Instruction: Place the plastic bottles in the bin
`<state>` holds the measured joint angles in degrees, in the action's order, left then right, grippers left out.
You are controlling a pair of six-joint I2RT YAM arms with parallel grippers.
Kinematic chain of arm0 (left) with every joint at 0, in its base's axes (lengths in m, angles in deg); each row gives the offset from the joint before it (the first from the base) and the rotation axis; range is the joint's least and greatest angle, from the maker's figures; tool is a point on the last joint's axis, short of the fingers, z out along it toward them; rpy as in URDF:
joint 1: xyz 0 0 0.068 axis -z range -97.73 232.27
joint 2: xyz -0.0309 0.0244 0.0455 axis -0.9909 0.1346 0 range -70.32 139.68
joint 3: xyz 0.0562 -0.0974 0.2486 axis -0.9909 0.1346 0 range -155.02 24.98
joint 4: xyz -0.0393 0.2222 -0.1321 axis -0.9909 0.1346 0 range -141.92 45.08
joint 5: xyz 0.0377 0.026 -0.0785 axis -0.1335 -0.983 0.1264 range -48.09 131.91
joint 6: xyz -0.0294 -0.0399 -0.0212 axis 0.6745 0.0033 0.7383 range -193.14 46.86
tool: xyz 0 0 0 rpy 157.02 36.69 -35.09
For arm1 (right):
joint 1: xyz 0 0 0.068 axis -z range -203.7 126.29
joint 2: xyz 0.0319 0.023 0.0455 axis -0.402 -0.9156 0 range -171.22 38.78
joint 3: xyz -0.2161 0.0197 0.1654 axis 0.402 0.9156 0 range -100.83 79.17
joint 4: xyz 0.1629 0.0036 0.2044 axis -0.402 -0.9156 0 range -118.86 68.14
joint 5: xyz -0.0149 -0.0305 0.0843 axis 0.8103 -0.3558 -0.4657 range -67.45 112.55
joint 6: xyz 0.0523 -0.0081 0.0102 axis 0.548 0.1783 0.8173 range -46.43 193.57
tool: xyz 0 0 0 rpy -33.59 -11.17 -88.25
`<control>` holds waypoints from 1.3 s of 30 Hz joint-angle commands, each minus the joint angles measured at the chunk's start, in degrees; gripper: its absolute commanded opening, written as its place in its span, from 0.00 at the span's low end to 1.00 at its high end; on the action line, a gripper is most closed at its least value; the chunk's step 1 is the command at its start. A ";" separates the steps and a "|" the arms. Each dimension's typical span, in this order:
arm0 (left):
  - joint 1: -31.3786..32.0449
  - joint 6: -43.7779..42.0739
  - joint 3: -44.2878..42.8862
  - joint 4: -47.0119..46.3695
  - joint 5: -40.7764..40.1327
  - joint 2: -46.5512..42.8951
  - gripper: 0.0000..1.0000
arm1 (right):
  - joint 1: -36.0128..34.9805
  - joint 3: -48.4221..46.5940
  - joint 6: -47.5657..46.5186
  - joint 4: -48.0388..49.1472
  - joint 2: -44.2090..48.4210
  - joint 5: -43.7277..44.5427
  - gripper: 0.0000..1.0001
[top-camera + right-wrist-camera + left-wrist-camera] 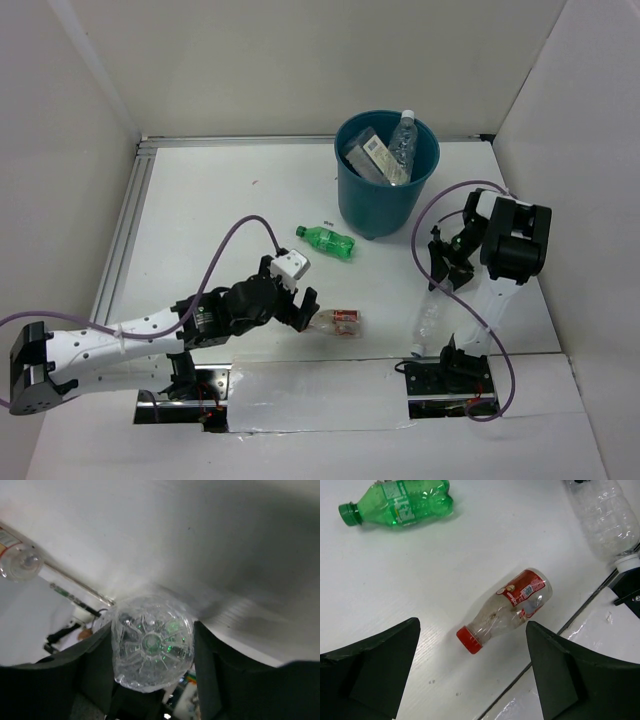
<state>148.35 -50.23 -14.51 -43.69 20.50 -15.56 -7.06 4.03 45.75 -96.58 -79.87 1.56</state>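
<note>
Clear bottle [152, 650] shows only its base in the right wrist view.

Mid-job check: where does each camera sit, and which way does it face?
Top external: above and behind the arms, facing down toward the round teal-blue plastic bin; both arms show, bases nearest.
Left wrist: on the left arm, facing down at the red-capped clear plastic bottle; open left fingers frame it.
Right wrist: on the right arm, facing the base of a clear plastic bottle; right fingers flank it.
Shared: the green plastic bottle shows in top and left wrist views.
</note>
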 commanded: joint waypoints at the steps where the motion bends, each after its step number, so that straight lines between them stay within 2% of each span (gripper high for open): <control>1: 0.27 2.92 0.11 -0.41 -2.32 -2.64 1.00 | -1.00 0.78 0.13 -0.25 0.87 0.34 0.50; 3: 0.80 3.54 0.81 -1.02 -1.45 -2.64 1.00 | -1.00 0.26 -0.49 -0.78 1.76 -0.45 0.36; 4: 0.80 3.54 1.42 -1.02 -1.44 -2.64 1.00 | -0.22 -0.27 -0.49 -0.78 2.80 -1.50 0.23; 6: 0.80 3.54 1.43 -1.02 -0.12 -1.25 1.00 | 0.84 -3.42 -1.10 -0.78 4.65 -3.26 0.12; 10: 0.80 3.01 0.91 -1.02 1.02 1.13 1.00 | 3.83 -12.10 -3.12 -0.78 8.60 -5.72 0.09; 11: 0.80 3.01 0.90 -1.02 1.02 1.92 1.00 | 3.83 -14.40 -3.82 -0.78 9.66 -6.68 0.04; 15: 0.80 3.01 0.90 -2.07 1.55 2.45 1.00 | 5.24 -27.58 -9.44 -0.78 18.34 -16.15 0.02; 18: 0.80 3.01 0.90 -3.13 1.55 2.98 1.00 | 5.24 -39.88 -14.01 -0.78 21.87 -23.53 0.03; 19: 0.80 2.49 0.90 -3.13 1.55 3.76 1.00 | 5.85 -46.70 -15.33 -0.78 22.40 -25.74 0.03; 21: 0.80 2.48 0.20 -3.13 1.55 4.47 1.00 | 6.38 -52.89 -14.21 2.80 23.28 -29.79 0.03; 22: 0.80 2.48 0.20 -3.65 1.55 5.26 1.00 | 6.38 -57.19 -10.63 5.26 24.25 -30.33 0.02; 24: 0.80 2.48 -0.41 -3.66 1.55 5.88 1.00 | 6.38 -58.28 -6.66 11.14 25.92 -30.86 0.00; 25: 0.80 2.48 -0.42 -3.66 1.55 6.40 1.00 | 6.38 -58.28 -2.72 17.87 27.93 -30.86 0.00; 31: 0.80 3.01 -0.42 -4.71 1.55 7.02 1.00 | 4.37 -51.96 11.19 41.98 30.76 -28.77 0.00; 35: 0.80 3.62 -0.42 -4.71 1.55 8.08 1.00 | -5.02 -51.43 5.43 41.25 26.73 -15.78 0.00; 39: 1.33 4.86 0.20 -4.71 1.02 7.03 1.00 | -11.97 -51.96 -2.04 34.84 21.37 -9.62 0.00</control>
<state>149.07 -47.06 -13.28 -45.90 21.66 -7.49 -14.65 -48.47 49.73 -59.40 -54.03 -17.33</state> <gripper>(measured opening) 0.995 0.646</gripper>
